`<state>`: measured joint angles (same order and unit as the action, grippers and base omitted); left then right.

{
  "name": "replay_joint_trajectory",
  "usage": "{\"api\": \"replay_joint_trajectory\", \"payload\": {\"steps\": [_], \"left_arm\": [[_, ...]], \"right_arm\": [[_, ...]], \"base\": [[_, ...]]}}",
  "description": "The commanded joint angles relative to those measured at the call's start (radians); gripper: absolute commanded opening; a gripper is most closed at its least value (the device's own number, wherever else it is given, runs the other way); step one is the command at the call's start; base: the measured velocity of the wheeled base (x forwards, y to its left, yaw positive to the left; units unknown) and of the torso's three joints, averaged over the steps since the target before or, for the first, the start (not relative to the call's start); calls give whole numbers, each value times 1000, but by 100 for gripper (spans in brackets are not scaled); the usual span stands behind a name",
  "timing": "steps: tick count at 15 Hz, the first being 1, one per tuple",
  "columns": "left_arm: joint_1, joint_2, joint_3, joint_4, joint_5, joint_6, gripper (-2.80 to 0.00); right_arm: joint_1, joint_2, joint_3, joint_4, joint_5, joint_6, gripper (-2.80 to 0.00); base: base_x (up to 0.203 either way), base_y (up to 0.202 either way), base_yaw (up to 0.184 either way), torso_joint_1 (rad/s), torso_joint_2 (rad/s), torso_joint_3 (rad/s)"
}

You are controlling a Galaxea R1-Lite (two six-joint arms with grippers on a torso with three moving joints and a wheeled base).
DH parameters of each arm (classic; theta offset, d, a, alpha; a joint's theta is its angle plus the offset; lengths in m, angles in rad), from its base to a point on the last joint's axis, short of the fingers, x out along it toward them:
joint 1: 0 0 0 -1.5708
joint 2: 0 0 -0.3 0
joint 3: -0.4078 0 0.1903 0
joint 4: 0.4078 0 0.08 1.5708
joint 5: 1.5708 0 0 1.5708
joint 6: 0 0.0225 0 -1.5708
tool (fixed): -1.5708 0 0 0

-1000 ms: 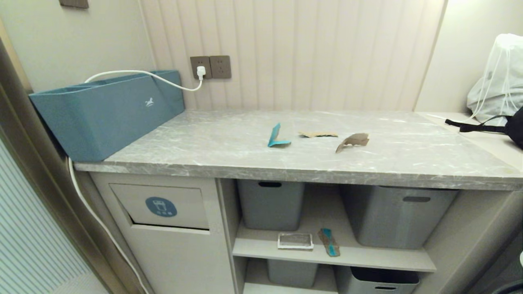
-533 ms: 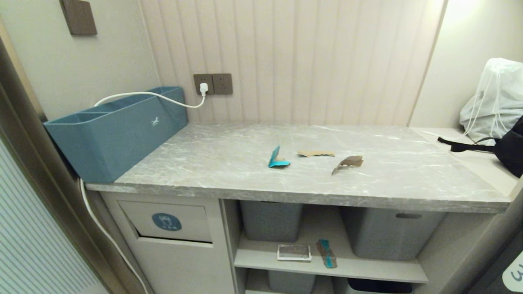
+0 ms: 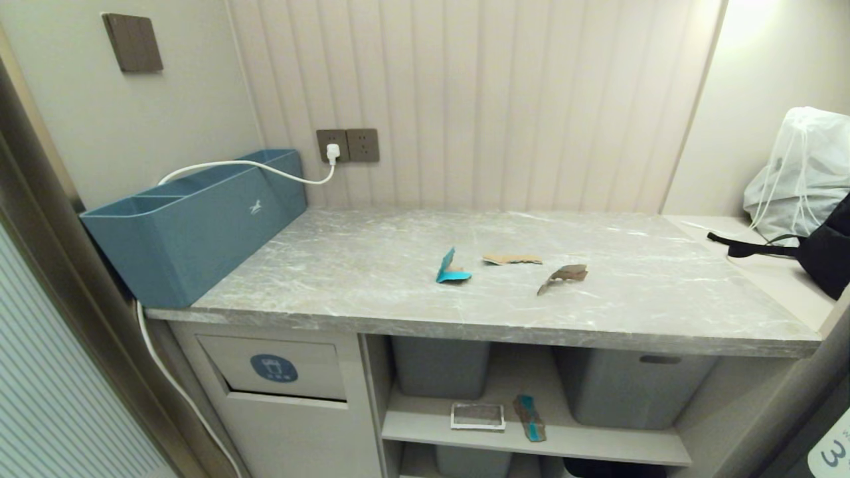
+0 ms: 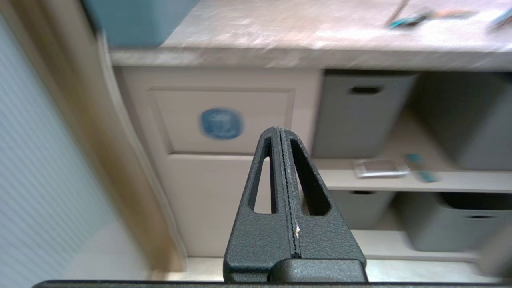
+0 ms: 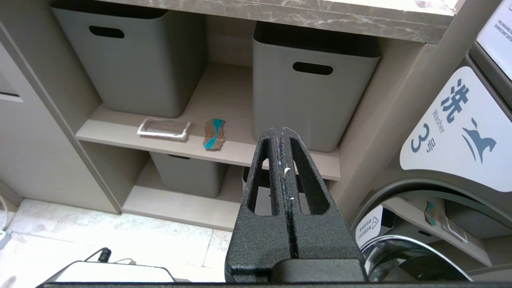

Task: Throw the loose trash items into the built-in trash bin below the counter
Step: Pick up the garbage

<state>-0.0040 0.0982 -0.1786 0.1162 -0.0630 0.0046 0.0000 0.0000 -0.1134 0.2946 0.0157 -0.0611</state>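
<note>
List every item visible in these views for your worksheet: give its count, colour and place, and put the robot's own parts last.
Grey marble-look stone counter: one, spans the middle.
Torn cardboard scraps on counter: three; teal folded, tan flat, brown curled.
White-rimmed silvery packet: one, upper shelf.
Brown-teal cardboard scrap: one, beside packet.
Beige bin flap with blue sticker: one, below counter's left end.
Grey plastic tubs: four, on shelves.
Long teal box: one, counter's left end.
White cable: one, plugged into the wall socket.
Left gripper: black, shut, empty.
Right gripper: black, shut, empty.
</note>
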Motion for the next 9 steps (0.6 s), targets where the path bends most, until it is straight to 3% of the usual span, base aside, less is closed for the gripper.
{"api": "replay_joint_trajectory", "payload": {"steps": [1,2,3,6,9], "left_arm": [[-18,188,-79,-8,-26,-22,-280],[-41,290,-135,-21,-66,-54,-280],[-68,390,-186,-36,-114,-86,0],[-114,696,-278,-164,-208,-133,0],[-157,1042,-377,-362,-243,-133,0]], "right_arm": [[0,0,0,1,3,-8,-280],[0,1,0,1,3,-9,-280],[0,2,0,1,3,-11,-280],[0,2,0,1,1,-6,-280],[0,0,0,1,0,-4,-280]], "base": [[0,0,0,0,0,0],[0,0,0,0,0,0],[0,0,0,0,0,0],[0,0,0,0,0,0],[0,0,0,0,0,0]]}}
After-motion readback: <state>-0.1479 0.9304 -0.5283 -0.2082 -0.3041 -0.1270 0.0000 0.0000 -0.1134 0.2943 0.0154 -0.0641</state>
